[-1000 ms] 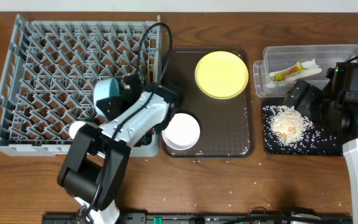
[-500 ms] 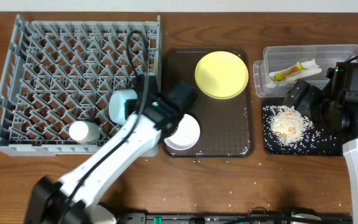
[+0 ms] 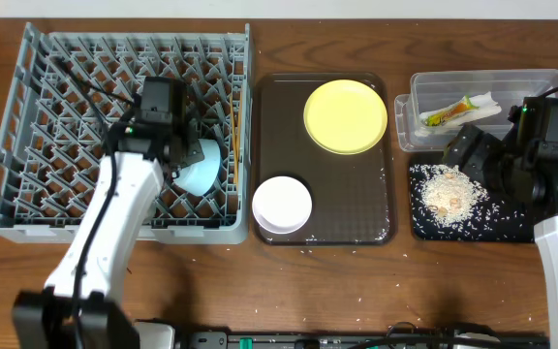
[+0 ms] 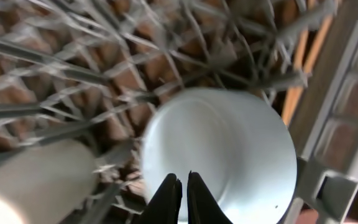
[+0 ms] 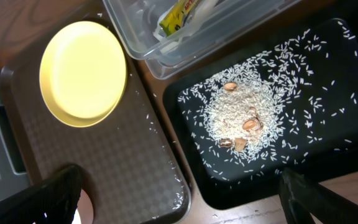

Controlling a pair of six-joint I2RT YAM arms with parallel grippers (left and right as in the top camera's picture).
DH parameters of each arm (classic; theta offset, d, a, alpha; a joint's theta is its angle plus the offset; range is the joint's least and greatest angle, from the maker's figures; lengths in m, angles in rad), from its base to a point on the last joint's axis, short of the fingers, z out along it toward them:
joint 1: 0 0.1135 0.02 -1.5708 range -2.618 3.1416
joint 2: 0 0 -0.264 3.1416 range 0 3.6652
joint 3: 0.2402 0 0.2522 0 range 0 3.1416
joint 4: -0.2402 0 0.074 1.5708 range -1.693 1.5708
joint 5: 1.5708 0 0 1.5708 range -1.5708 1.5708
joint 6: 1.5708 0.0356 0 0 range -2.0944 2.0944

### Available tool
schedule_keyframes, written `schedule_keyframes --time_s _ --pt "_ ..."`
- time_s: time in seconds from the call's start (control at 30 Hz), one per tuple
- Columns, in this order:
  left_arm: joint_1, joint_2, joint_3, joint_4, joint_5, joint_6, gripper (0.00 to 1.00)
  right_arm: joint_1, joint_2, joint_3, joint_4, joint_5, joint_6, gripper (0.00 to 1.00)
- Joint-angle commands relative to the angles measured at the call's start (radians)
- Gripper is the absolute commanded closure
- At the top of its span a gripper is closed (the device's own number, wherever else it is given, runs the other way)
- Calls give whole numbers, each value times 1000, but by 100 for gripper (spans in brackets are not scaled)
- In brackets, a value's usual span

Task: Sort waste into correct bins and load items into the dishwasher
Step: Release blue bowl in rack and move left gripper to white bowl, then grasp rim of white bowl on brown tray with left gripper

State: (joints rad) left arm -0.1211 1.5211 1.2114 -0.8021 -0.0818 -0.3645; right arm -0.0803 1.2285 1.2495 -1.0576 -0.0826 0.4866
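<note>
Currently, the left claw [image 4: 179, 186] is closed and empty by the light blue bowl [image 3: 201, 167], which sits among the pegs of the grey dish rack [image 3: 27, 116] at the desk's left side, beside the chopsticks [image 3: 235, 136]. A white cup [image 4: 36, 183] lies adjacent. The wrapper [image 3: 447, 115] and paper strip [image 3: 487, 99] are in the clear tub [image 3: 541, 82] at the far right corner. Rice [image 3: 449, 189] is heaped in the black tray [image 3: 521, 228]. The right claw [image 5: 179, 193] hangs open and empty above it. Outstanding: the yellow plate [image 3: 346, 116] and white bowl [image 3: 282, 205] on the brown tray [image 3: 356, 213], plus stray grains.
</note>
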Motion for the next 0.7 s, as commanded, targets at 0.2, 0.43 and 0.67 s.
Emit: schedule_keyframes --time_s 0.2,0.43,0.67 --pt "-76 71 -3 -4 307 98 92 9 -5 -3 -1 -5 -5 1" --pt "-185 -34 15 5 329 90 89 9 -5 -3 -1 -5 -5 1" --pt "-414 5 -24 8 150 12 92 9 -5 -3 1 -4 -5 2"
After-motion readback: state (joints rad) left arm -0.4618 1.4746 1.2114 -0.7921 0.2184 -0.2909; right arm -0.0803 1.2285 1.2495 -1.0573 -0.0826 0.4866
